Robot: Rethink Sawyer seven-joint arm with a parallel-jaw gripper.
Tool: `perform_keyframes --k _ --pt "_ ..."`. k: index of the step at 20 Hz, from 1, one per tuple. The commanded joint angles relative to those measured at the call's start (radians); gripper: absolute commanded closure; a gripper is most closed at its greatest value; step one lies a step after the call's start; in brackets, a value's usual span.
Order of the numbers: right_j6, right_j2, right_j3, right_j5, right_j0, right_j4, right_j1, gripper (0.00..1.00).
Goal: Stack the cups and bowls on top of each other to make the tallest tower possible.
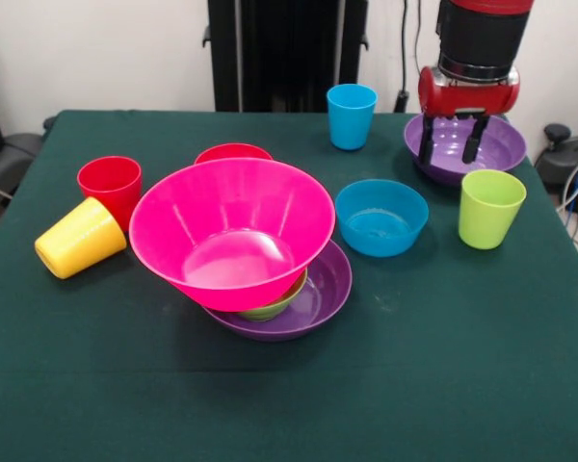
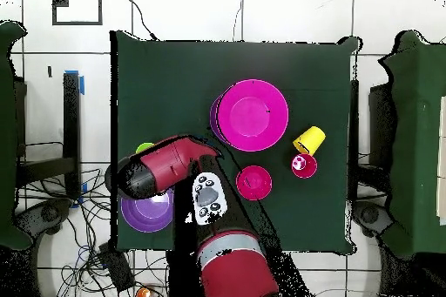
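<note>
Dark green cloth covers the surface (image 1: 96,385), and cups and bowls lie spread over it. At the middle, the big pink bowl (image 1: 233,231) sits tilted on a small green bowl (image 1: 277,303), and both rest in a wide purple bowl (image 1: 318,294). That pile is the tower so far (three bowls, and a bit crooked). A small red bowl (image 1: 233,152) peeks out right behind the pink one, at 12 o'clock from it.

Going by the front view, the red cup (image 1: 110,188) stands at 9 o'clock from the pile, and the yellow cup (image 1: 79,239) lies tipped over against it. The blue bowl (image 1: 381,218) sits just beside the pile at 3 o'clock. The lime green cup (image 1: 491,207) stands further out that way. The blue cup (image 1: 352,115) stands at about 1 o'clock, near the far edge.

The claw (image 1: 449,141) hangs in front of the second purple bowl (image 1: 491,146) at 2 o'clock. Its two fingers are spread apart and hold nothing. They point down beside the lime green cup.

The step in hand looks like picking up the lime green cup. Next the claw would need to go lower, put one finger on each side of the rim, and squeeze. Then the cup must go to the pile, which may need the pink bowl set straight.
</note>
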Motion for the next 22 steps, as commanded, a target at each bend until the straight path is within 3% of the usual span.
perform_keyframes --k 1,8,22 --pt "-0.035 0.056 0.018 -0.046 0.018 -0.061 0.071 0.00" --pt "0.016 0.060 0.020 -0.135 0.018 -0.044 0.082 0.00" --pt "0.043 -0.038 -0.055 -0.150 0.088 -0.062 0.165 0.00"
